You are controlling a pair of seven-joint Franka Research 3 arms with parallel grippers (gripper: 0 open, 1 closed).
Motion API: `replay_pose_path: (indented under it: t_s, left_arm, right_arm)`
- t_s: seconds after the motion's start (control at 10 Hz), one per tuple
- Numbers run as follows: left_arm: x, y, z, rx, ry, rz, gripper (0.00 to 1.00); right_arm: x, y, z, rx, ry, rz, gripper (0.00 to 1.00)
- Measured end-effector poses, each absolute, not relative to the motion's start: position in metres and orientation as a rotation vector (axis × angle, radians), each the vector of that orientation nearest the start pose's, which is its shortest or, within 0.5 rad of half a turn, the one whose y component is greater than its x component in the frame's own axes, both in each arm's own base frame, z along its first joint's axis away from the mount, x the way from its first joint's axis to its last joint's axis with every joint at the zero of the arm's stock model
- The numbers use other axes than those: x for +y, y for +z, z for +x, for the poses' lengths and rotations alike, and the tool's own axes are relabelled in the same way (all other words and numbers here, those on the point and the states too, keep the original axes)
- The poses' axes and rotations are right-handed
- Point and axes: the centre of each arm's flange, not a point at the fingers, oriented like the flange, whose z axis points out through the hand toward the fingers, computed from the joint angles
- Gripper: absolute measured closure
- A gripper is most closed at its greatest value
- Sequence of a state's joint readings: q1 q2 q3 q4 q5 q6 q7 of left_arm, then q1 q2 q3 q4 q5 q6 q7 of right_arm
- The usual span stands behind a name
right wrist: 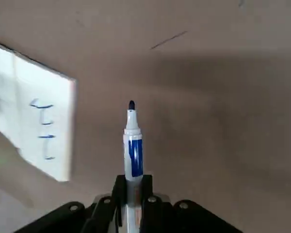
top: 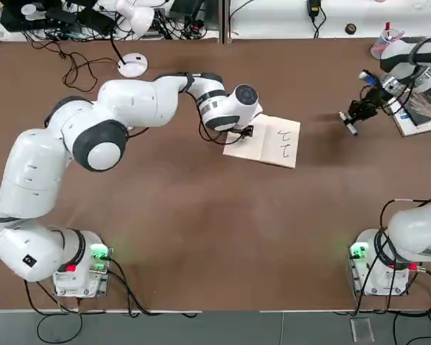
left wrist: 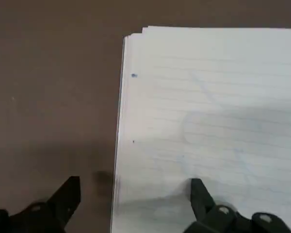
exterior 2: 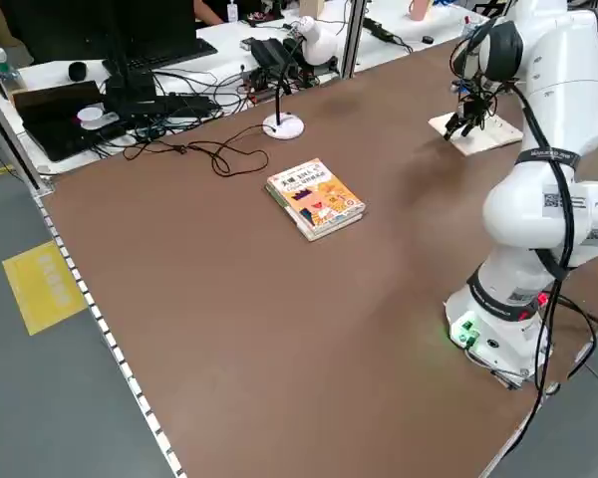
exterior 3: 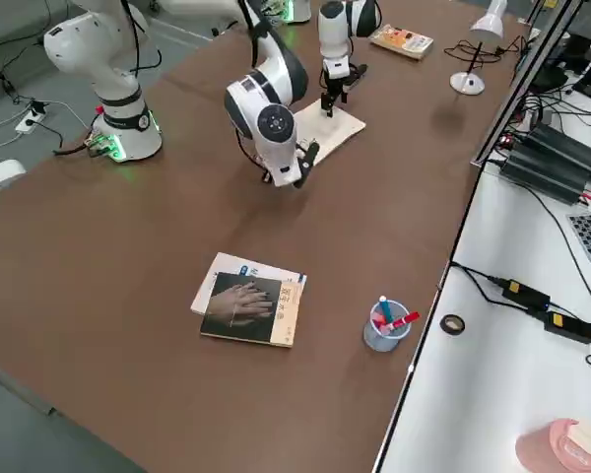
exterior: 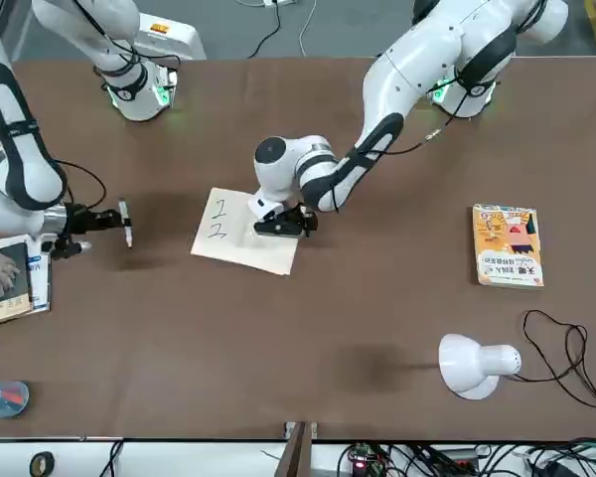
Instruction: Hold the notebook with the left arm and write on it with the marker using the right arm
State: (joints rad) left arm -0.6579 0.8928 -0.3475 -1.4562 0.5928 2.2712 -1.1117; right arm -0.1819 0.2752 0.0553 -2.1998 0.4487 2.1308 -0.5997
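The cream-white notebook (top: 267, 142) lies open mid-table with small dark marks (exterior: 219, 220) on its page. My left gripper (top: 245, 131) stands open at its edge. In the left wrist view one finger (left wrist: 200, 195) rests on the page (left wrist: 213, 107) and the other finger (left wrist: 67, 195) is over the bare table. My right gripper (top: 359, 112) hovers to the right of the notebook, apart from it, shut on the blue and white marker (right wrist: 133, 145). The marker (exterior: 126, 222) points tip down above the table.
An orange illustrated book (exterior: 508, 244) and a white desk lamp (exterior: 474, 364) sit on the robot's left side. A grey book (exterior 3: 251, 307) and a clear cup of pens (exterior 3: 384, 325) lie beyond the right gripper. Cables run along the far edge.
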Motion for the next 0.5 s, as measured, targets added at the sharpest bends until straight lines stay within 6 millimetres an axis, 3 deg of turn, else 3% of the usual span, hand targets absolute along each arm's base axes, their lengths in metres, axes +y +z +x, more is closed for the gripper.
replay_pose_path:
  t_s: [0.5]
  left_arm:
    - [-0.574, 0.174, 0.436, 0.243, -0.246, -3.041, 0.0]
  right_arm:
    - [-0.088, 0.223, 0.514, -0.304, -0.018, -2.88, 0.84]
